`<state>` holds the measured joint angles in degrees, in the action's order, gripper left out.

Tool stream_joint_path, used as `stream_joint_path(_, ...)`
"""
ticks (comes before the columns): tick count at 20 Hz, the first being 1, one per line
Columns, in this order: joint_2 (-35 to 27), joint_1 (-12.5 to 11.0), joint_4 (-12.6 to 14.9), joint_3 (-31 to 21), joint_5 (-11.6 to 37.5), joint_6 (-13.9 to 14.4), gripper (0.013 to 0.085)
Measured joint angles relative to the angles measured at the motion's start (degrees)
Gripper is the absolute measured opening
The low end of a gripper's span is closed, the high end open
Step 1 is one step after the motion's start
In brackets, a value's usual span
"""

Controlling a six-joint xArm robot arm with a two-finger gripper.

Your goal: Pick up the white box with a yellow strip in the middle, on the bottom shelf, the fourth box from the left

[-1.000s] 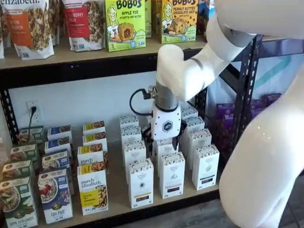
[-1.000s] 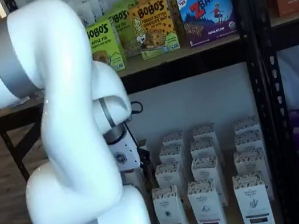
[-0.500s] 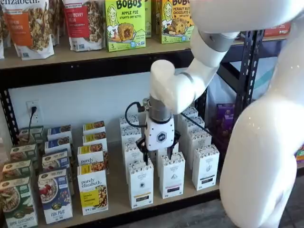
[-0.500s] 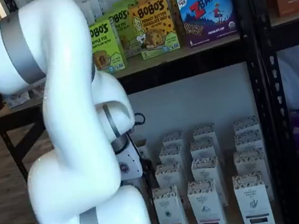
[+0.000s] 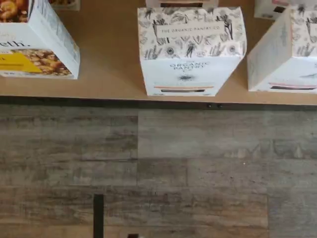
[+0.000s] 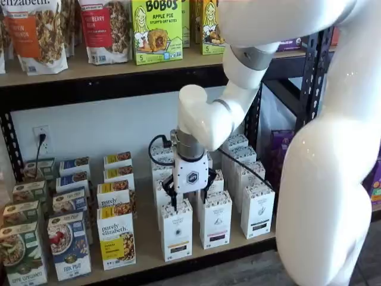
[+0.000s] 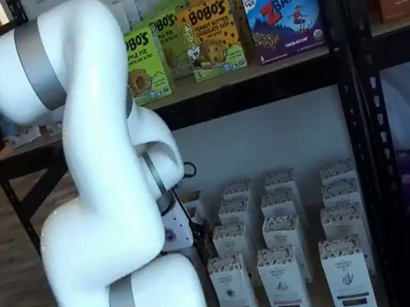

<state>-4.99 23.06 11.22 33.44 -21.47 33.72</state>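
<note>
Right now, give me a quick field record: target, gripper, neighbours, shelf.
target: white box, front of its row, upright on the bottom shelf; also seen in the wrist view
gripper: out in front of the white box, fingers side-on, state open
contact: none visible
left neighbour: purely elizabeth box
right neighbour: similar white carton

Bobo's boxes point(image 6: 157, 31) and granola bags point(image 6: 37, 33) on the upper shelf point(image 6: 89, 71)

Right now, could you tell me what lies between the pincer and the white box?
Nothing: in a shelf view the pincer hangs out in front of the white box, with no other carton between them.
</note>
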Motion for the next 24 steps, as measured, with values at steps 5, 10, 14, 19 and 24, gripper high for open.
stream_joint_path(5,-3.18,-0.31,0.76,2.14,1.00,0.47,0.0850)
stream_joint_path(10,-6.49,-1.14,0.50,4.34,1.04,-0.54,0.0850)
stream_joint_path(14,-10.58,-2.14,1.29,6.38,3.14,-0.66,0.0850)
stream_joint_path(19,-15.42,-3.65,3.21,9.02,6.51,-0.19,0.0850)
stream_joint_path(24,-19.81,-5.08,6.14,12.30,8.59,1.29,0.0850)
